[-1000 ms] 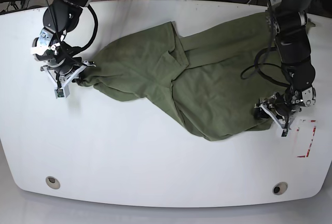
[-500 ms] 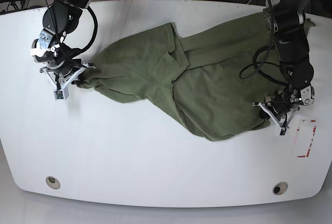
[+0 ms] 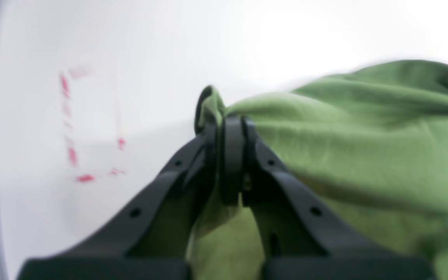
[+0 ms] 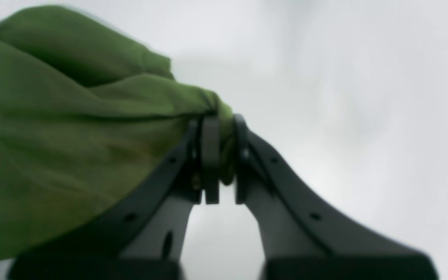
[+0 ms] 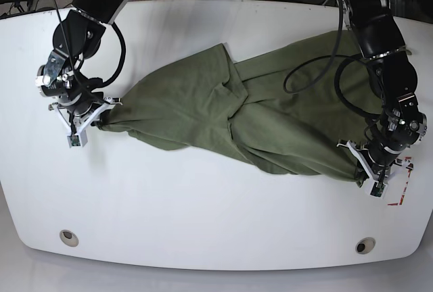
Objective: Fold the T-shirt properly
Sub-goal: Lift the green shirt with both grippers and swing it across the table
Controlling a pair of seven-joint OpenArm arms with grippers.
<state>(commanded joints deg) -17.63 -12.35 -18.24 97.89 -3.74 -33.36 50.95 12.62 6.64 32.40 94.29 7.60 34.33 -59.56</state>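
You have the T-shirt [image 5: 230, 119] stretched across the table [image 5: 203, 211], its long axis between both arms. The left gripper [image 3: 230, 155] and right gripper [image 4: 218, 155] each pinch a bunched edge, probably corners; the wrist views are blurred.

Left gripper [image 5: 371, 174]: moved outward and toward the near table edge, ending beside the red markings [image 5: 400, 182].
Right gripper [image 5: 93, 115]: shifted slightly outward and nearer.
T-shirt [image 5: 237, 116]: was drawn longer and tauter between the two clamped ends; its sagging lower bulge flattened into a narrower band.
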